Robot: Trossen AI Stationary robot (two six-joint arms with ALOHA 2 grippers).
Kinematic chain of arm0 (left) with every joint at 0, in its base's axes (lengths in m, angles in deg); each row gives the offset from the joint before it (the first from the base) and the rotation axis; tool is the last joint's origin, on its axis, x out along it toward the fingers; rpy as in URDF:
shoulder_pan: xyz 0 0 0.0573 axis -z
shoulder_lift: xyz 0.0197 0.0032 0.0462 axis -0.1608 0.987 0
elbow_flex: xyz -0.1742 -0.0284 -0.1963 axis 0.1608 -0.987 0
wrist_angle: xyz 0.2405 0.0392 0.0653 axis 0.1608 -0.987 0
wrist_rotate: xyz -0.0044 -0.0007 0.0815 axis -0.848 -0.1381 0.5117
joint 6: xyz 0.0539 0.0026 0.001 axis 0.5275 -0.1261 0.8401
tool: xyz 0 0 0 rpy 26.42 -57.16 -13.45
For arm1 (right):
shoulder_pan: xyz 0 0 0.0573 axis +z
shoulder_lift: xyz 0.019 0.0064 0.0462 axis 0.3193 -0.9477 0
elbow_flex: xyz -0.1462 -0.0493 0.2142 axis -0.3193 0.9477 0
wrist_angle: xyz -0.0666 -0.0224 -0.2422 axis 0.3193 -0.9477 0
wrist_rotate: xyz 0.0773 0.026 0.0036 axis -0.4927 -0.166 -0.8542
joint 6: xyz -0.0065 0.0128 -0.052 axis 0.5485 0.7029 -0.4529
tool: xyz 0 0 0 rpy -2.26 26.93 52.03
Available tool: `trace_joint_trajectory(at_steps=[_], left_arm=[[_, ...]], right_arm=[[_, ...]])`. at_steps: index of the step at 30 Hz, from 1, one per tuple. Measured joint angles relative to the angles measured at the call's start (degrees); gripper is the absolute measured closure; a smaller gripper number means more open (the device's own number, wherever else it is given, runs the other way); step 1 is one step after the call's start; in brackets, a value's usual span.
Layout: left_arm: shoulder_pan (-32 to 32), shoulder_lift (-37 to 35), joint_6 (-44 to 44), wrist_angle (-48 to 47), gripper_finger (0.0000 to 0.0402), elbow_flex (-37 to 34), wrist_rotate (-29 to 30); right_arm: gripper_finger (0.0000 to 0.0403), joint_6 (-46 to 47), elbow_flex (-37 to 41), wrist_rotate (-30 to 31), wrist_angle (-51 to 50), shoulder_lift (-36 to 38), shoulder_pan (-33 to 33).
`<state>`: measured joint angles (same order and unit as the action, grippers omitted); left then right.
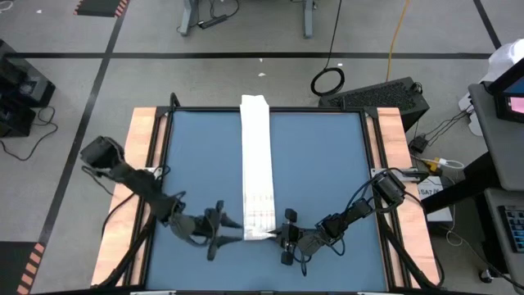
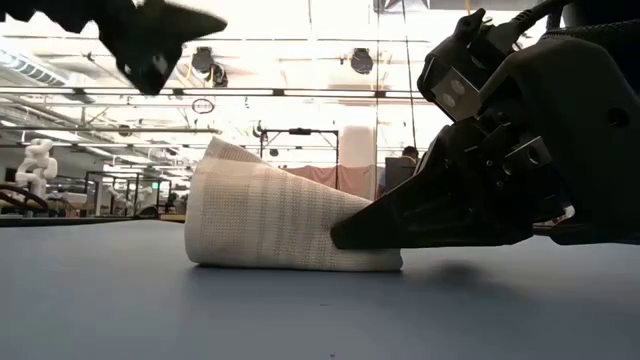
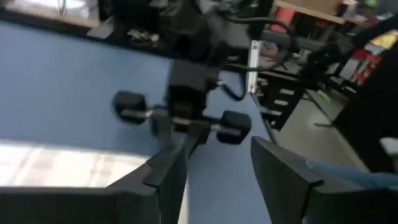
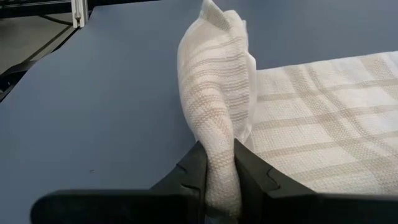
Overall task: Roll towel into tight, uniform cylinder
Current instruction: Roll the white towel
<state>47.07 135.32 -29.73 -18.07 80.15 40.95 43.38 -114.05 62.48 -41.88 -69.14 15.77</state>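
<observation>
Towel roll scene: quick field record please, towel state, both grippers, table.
towel: white towel laid as a long folded strip down the middle of the table, near end lifted into a fold
right gripper: right gripper shut on the raised towel end
left gripper: left gripper open beside the towel's near end, holding nothing
table: blue table
roll: barely started, most of the strip flat

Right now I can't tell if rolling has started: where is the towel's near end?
In the high view the towel lies as a long strip down the table's middle; its near end is pinched by the right gripper, beside the open left gripper.
</observation>
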Motion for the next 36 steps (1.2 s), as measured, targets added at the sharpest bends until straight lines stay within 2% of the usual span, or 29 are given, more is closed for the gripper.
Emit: trace_joint_trajectory(at_steps=[3,6,10,13,21,25,32,36], left_arm=[[1.9,4.6,3.8,0.1,0.0201,2.7,1.2],[3.0,11.4,8.3,1.7,0.0161,6.5,1.4],[3.7,19.3,11.5,3.0,0.0107,10.7,6.5],[3.8,23.6,11.1,2.8,0.0082,12.4,10.0],[3.8,29.3,6.5,2.5,0.0075,12.9,13.6],[3.5,29.9,7.3,2.7,0.0075,12.9,14.0],[3.3,30.0,15.5,7.3,0.0075,14.3,13.9],[2.1,30.0,12.3,2.3,0.0075,14.3,13.6]], right_arm=[[0.0358,0.0,0.0,-0.1,0.0,0.0,-0.2],[0.0358,0.1,0.0,-0.5,0.5,-0.1,-0.3],[0.0358,0.1,0.1,-0.5,0.8,-0.1,-0.3],[0.0358,0.2,0.1,-0.5,1.0,-0.1,-0.3],[0.0358,0.4,0.1,-0.4,1.1,-0.1,-0.3],[0.0358,0.4,0.1,-0.4,1.0,-0.1,-0.3],[0.0358,0.4,0.1,-0.4,1.0,-0.1,-0.3],[0.0358,0.4,0.1,-0.3,1.0,-0.1,-0.3]])
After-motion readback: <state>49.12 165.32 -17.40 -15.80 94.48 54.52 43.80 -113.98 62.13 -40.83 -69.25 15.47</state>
